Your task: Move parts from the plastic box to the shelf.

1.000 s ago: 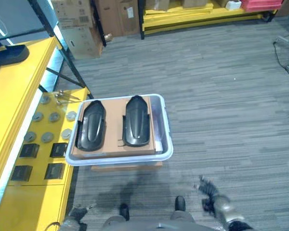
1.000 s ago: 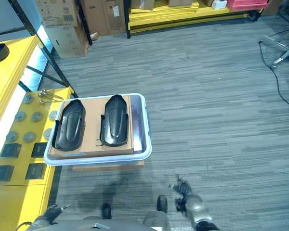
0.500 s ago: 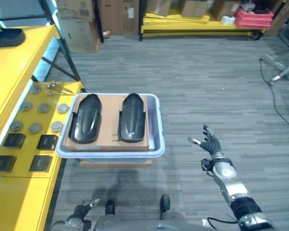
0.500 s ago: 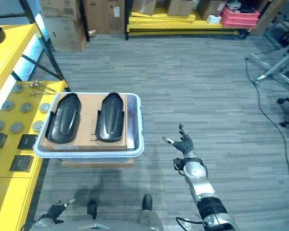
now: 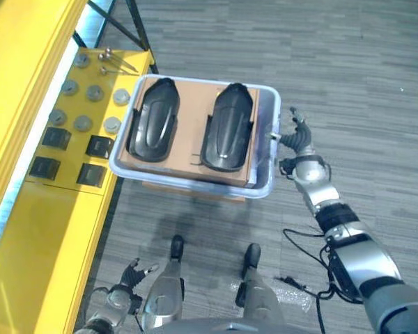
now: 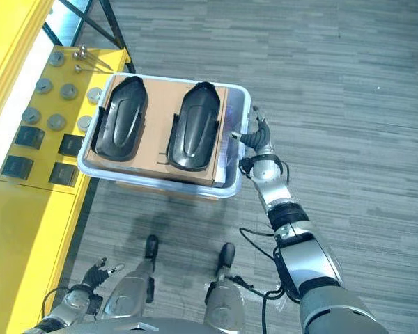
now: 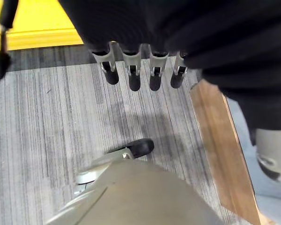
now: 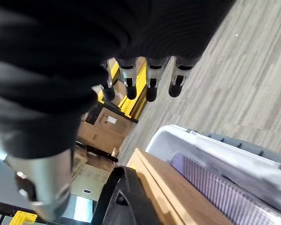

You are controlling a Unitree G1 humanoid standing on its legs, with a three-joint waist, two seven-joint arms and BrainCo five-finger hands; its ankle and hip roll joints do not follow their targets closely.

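Grey striped carpet floor (image 5: 348, 62) spreads wide and bare to the right of the work, with open room beyond the robot's right arm. On the left runs a yellow metal shelf (image 5: 28, 229), its flat lower deck just beside the pale translucent plastic box (image 5: 265, 189), which sits on a brown cardboard box over the carpet. Inside the box lies a brown cardboard box (image 5: 191, 118) carrying two black curved plastic parts side by side: the left black part (image 5: 153, 129) and the right black part (image 5: 226, 136), both lying lengthwise, apart from each other and neither lifted. A strip of bare room shows between the right part and the box's right wall.

The right hand (image 5: 297, 141) hovers at the box's right rim, near the far right corner, fingers straight and loosely spread, holding nothing; its wrist view looks past the fingertips (image 8: 152, 91) over the box wall (image 8: 210, 145). The left hand (image 5: 129, 277) hangs low beside the shelf's edge, fingers relaxed and empty above the carpet.

On the shelf deck lie seven grey round discs (image 5: 94, 92) in rows of three, three and one, four black square blocks (image 5: 97, 146) in two pairs nearer the robot, and small metal pins (image 5: 115, 62) at the far end
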